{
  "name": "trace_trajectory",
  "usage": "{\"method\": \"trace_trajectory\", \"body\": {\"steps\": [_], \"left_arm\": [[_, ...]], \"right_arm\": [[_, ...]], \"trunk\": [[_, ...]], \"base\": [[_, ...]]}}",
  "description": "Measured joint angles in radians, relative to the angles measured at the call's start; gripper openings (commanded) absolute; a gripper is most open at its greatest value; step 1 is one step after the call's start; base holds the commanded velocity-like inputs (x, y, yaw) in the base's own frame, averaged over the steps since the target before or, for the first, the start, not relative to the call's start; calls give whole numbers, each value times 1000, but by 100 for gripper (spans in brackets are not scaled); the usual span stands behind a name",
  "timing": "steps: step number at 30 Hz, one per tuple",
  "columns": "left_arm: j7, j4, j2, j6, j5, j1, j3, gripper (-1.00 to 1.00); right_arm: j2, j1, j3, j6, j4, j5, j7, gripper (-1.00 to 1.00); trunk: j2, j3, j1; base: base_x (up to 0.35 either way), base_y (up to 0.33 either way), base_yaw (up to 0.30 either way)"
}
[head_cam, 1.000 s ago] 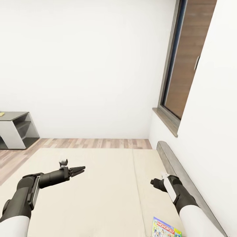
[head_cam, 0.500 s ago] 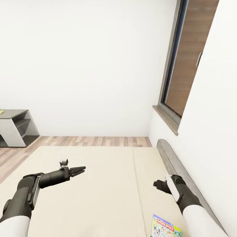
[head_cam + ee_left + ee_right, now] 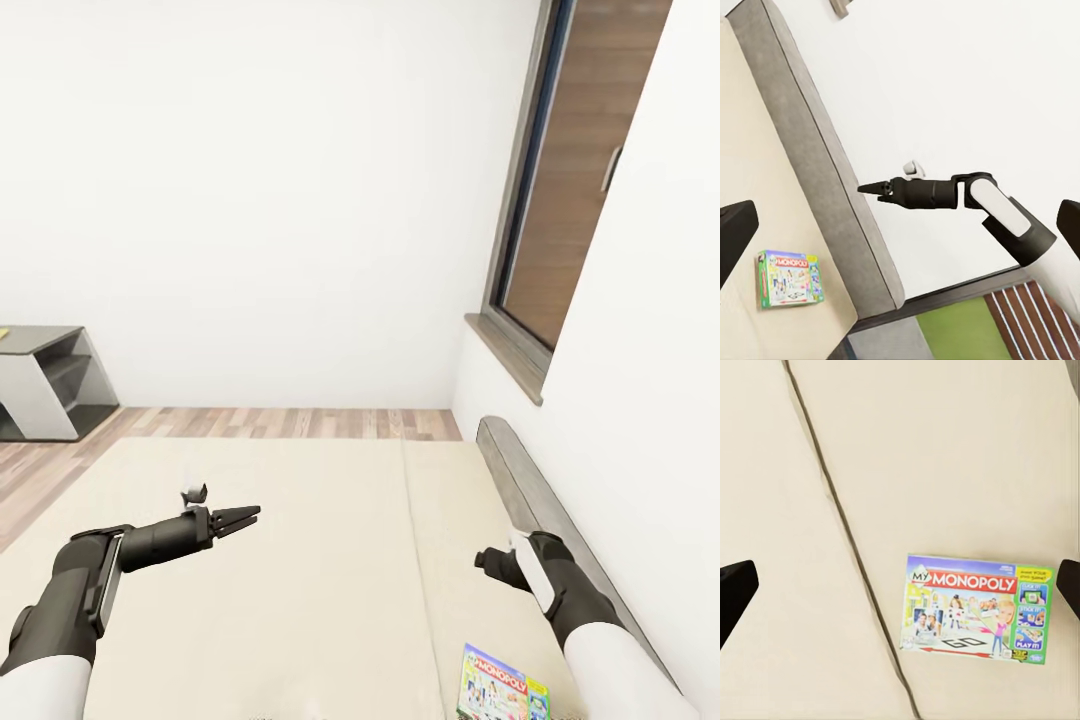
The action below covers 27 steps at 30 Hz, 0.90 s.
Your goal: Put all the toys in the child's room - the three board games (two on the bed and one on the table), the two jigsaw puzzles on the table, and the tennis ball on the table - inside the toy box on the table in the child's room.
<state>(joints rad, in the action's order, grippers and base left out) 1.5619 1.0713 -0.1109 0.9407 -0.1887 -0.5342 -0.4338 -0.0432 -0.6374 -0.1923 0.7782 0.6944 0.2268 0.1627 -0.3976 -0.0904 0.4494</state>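
One flat, colourful card board game printed "MY MONOPOLY" point(image 3: 976, 609) lay face up on the wide beige-mattressed bed point(image 3: 300, 580), at about five o'clock in the head view, just beside the seam between the two pads and near the grey headboard point(image 3: 545, 520). The right gripper point(image 3: 492, 560) hovered above it, apart from it. In the right wrist view its dark fingertips point(image 3: 735, 589) sat at the picture's two edges with the box between them, so the claw looked spread wide. In the left wrist view, though, its tips seemed drawn to a point, so I would not swear to it. The left gripper point(image 3: 240, 517) hung over the middle of the bed at about eight o'clock, holding nothing, its fingers spread wide open.

As I judged it, the risk lay in the pick. The box was thin and flat on a soft pad, so fingers coming straight down might press it into the mattress or skid off its glossy lid. A descent too near the headboard could knock the wrist against it. The box might also slide into the seam.
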Motion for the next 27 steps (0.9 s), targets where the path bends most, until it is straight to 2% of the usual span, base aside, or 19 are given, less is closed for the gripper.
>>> {"method": "trace_trajectory", "body": {"steps": [9, 27], "left_arm": [[0, 0, -1, 0, 0, 0, -2, 100], [0, -1, 0, 2, -3, 0, 1, 100]], "right_arm": [[-38, 0, -2, -4, -9, 9, -1, 100], [-46, 0, -2, -6, -14, 10, -2, 100]], "trunk": [[0, -13, 0], [0, -40, 0]], "base": [[0, 0, 0], [0, 0, 0]]}}
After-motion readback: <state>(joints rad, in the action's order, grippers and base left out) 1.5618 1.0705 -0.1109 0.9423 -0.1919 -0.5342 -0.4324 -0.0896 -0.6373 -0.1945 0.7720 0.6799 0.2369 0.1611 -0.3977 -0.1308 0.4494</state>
